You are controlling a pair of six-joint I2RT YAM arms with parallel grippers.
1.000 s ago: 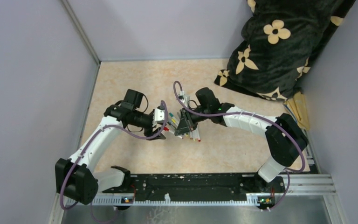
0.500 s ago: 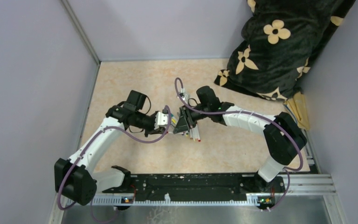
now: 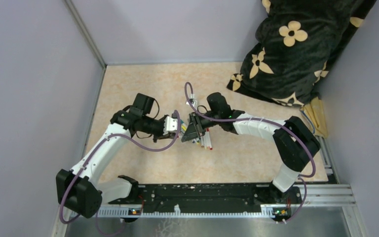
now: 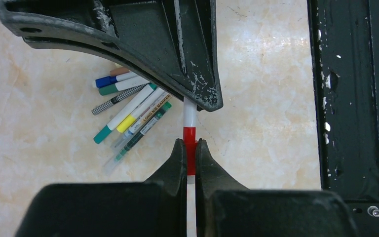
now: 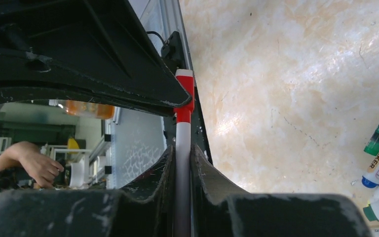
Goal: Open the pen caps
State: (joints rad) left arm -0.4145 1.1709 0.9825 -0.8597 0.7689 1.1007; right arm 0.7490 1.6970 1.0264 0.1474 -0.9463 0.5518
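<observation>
One pen is held between both grippers above the table. In the left wrist view my left gripper (image 4: 190,143) is shut on its red pen cap (image 4: 190,133), and the white barrel (image 4: 190,112) runs on into the right gripper's dark fingers (image 4: 197,84). In the right wrist view my right gripper (image 5: 181,148) is shut on that white barrel (image 5: 182,131), with the red cap (image 5: 185,94) beyond it. From above, the left gripper (image 3: 176,129) and right gripper (image 3: 189,131) meet tip to tip. Several capped pens (image 4: 128,116) lie in a loose pile below.
More of the pile of pens (image 3: 205,141) lies under the right gripper on the beige table. A black flowered blanket (image 3: 296,49) fills the far right corner. The black base rail (image 3: 202,197) runs along the near edge. Grey walls close in the left and back.
My left gripper has stayed beside the right gripper and has shut on the pen's red cap. The right arm has barely shifted.
</observation>
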